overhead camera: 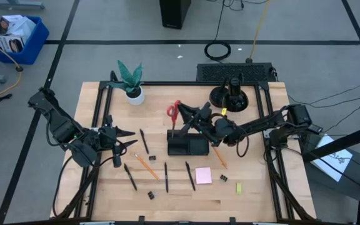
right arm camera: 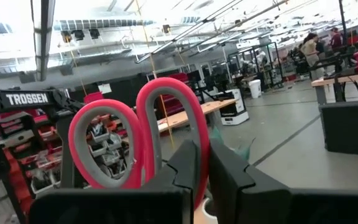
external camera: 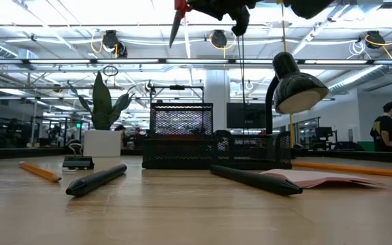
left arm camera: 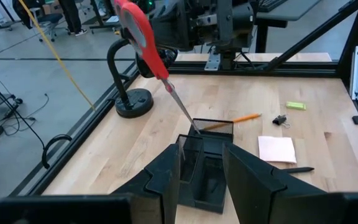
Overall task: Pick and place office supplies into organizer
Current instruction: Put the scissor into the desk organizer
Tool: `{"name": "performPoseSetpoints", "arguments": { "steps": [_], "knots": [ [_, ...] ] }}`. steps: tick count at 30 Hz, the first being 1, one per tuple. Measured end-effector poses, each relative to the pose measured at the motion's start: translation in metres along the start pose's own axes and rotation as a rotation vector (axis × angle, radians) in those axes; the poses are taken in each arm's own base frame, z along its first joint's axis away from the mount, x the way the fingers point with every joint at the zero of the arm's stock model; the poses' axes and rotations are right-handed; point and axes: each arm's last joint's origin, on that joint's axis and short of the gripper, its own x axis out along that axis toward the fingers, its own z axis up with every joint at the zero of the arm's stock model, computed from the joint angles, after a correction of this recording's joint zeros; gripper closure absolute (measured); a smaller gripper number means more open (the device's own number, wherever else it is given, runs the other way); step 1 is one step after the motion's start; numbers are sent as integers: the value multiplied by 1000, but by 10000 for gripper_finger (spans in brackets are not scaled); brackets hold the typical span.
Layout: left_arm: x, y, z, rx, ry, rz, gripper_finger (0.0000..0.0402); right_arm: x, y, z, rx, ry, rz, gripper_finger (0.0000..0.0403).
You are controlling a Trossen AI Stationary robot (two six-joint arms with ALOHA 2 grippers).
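Red-handled scissors (overhead camera: 173, 115) hang over the black organizer (overhead camera: 188, 145), held by my right gripper (overhead camera: 185, 114), which reaches in from the table's right. In the low view the blade tip (external camera: 174, 34) is well above the organizer (external camera: 216, 146). My left gripper (overhead camera: 125, 138) waits open and holds nothing at the table's left, pointing toward the organizer (left arm camera: 207, 168). Black pens (overhead camera: 165, 177), orange pencils (overhead camera: 147, 165), a pink sticky-note pad (overhead camera: 203, 175), binder clips (overhead camera: 152, 159) and a yellow-green piece (overhead camera: 239, 187) lie flat on the table. My right gripper pinches one red handle loop (right arm camera: 199, 118) of the scissors between its two fingers (right arm camera: 188, 168). The fingers come nearly level from the table's right. The scissors are lifted clear, handles up, and the blades (left arm camera: 182, 106) slant down toward the organizer.
A potted green plant (overhead camera: 131, 81) stands at the far left of the table. A black lamp on a round base (overhead camera: 230, 95) stands behind the organizer. The loose items lie left and right of the organizer and between it and the near edge. A person (external camera: 386, 126) stands in the room beyond.
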Motion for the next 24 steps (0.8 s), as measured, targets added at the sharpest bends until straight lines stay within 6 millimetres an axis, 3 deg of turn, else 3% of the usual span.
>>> {"name": "performPoseSetpoints", "arguments": {
  "steps": [24],
  "knots": [
    [0, 0, 0, 7, 1, -1, 275, 4, 4, 5, -114, -9, 82, 388]
  ]
}}
